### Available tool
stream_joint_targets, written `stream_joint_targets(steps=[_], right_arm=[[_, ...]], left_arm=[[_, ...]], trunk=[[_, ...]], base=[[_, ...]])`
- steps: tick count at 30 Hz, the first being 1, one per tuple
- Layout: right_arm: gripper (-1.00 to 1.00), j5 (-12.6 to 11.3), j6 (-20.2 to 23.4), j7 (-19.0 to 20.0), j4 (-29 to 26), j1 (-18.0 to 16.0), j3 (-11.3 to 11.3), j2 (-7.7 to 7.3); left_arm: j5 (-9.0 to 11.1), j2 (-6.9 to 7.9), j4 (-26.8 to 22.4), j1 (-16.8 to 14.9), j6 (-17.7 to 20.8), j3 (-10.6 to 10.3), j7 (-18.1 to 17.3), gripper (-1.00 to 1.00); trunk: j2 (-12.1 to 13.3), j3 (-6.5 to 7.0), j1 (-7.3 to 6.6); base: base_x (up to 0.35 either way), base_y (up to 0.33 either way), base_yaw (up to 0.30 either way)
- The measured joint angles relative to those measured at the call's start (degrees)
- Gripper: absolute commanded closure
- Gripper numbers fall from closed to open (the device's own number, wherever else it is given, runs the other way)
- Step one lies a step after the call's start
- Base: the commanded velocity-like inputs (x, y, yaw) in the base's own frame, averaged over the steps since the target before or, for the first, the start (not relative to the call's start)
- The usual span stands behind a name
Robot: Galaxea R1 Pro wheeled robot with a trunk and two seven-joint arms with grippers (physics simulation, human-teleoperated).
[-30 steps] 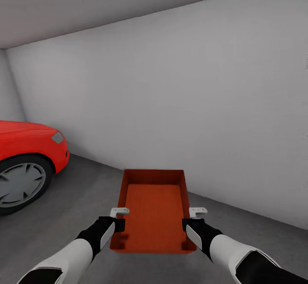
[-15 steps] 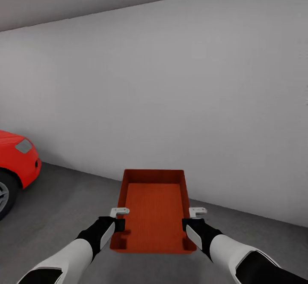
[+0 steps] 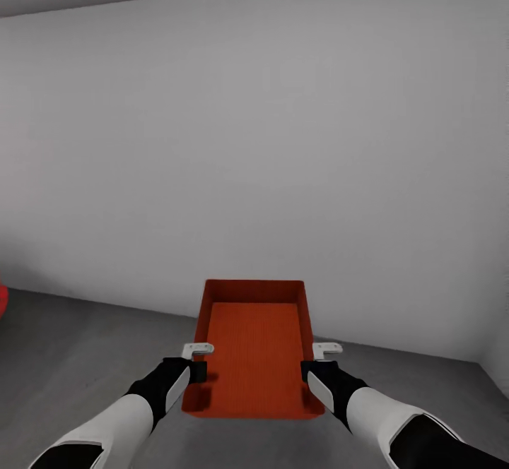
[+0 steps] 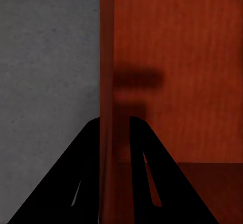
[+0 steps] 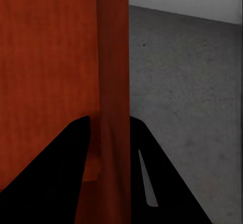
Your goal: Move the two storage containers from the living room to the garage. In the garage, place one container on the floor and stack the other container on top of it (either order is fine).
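Note:
One orange-red storage container (image 3: 254, 356) hangs level in front of me above the grey garage floor (image 3: 85, 342), open side up and with nothing inside. My left gripper (image 3: 199, 371) is shut on its left side wall near the close end. My right gripper (image 3: 311, 370) is shut on the right side wall opposite. In the left wrist view the thin container wall (image 4: 107, 57) runs between the black fingers (image 4: 76, 183) of the left gripper (image 4: 115, 120). The right wrist view shows the other wall (image 5: 112, 57) pinched by the right gripper (image 5: 108, 120).
A plain white wall (image 3: 283, 158) faces me a short way beyond the container. A sliver of the red car (image 3: 2, 299) shows at the far left edge. A wall corner (image 3: 488, 363) stands at the lower right. Bare concrete floor (image 5: 182, 82) lies under and around the container.
The whole view has swung to the right, so the red car has slid almost out at the left. The container and both grippers keep the same hold and pose.

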Motion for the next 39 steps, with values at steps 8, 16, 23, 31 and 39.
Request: stream_joint_targets(steps=[8,16,23,31,39], right_arm=[[1.00,0.03,0.01,0.00,0.00,0.01,-0.02,0.00],[1.00,-0.02,0.01,0.00,0.00,-0.01,0.03,0.00],[1.00,-0.03,0.00,0.02,0.01,-0.01,0.03,0.00],[1.00,0.02,0.00,0.02,0.01,-0.02,0.00,0.01],[1.00,0.01,0.01,0.01,0.00,-0.03,0.01,0.00]], left_arm=[[0.00,0.00,0.00,0.00,0.01,0.00,-0.01,1.00],[-0.01,0.00,0.00,0.00,0.00,0.02,0.00,1.00],[-0.04,0.00,-0.02,0.01,0.02,0.03,0.00,1.00],[-0.01,0.00,-0.04,0.01,0.02,0.01,0.00,1.00],[-0.01,0.00,-0.03,0.00,0.00,0.02,0.00,1.00]], trunk=[[-0.01,0.00,0.01],[0.00,0.00,0.01],[0.00,0.00,0.03],[0.01,0.00,0.03],[0.00,0.00,0.03]], base=[[0.279,0.000,-0.254],[0.212,0.000,-0.254],[0.082,0.000,-0.116],[0.004,0.000,-0.011],[0.000,0.000,-0.155]])
